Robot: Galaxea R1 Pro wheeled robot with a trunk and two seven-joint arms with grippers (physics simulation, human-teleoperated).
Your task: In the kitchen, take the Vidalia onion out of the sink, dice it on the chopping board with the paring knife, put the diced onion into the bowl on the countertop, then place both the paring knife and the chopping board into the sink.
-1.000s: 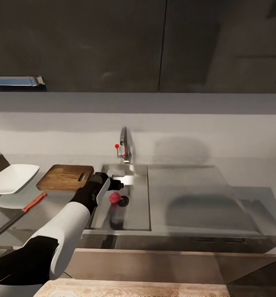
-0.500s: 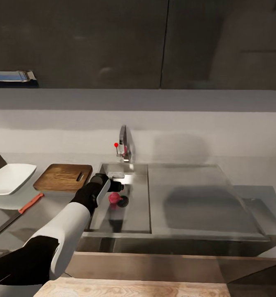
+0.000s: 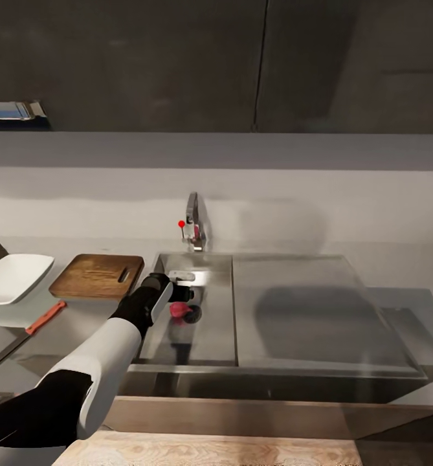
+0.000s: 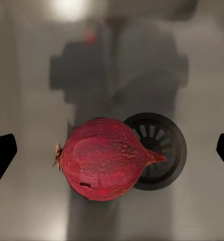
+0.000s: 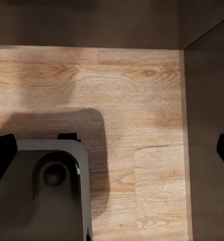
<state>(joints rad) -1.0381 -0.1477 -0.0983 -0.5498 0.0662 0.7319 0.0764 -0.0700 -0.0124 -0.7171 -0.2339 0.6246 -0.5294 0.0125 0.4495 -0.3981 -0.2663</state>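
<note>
Stainless steel frames the scene: the sink (image 3: 210,317) holds the Vidalia onion (image 3: 178,309), a pinkish-red ball lying on the basin floor and overlapping the edge of the round drain (image 4: 159,150). In the left wrist view the onion (image 4: 104,158) sits between the two dark fingertips (image 4: 1,155) of the left gripper (image 4: 112,155), which stand spread wide at either side of the picture, touching nothing. From the head camera the left gripper (image 3: 180,294) hangs just above the onion, its white and black arm (image 3: 106,353) reaching in from about 7 o'clock. The chrome faucet (image 3: 193,223) with its small red knob rises at the basin's 12 o'clock, and the flat drainboard (image 3: 300,310) stretches off at 3 o'clock.

On the grey countertop (image 3: 80,323), at roughly 10 o'clock from the basin, the chopping board (image 3: 96,276) lies flat with its small hole nearest the sink. The white bowl (image 3: 12,278) sits further out at 9 o'clock from the board, with nothing visible inside it. The paring knife (image 3: 35,323) lies at 7 o'clock from the board, red-brown handle nearest the board.

The right gripper (image 5: 112,150) hangs over a pale wood floor (image 5: 132,100), its dark fingertips well apart and holding nothing, with part of the robot's grey base (image 5: 41,196) beneath.
</note>
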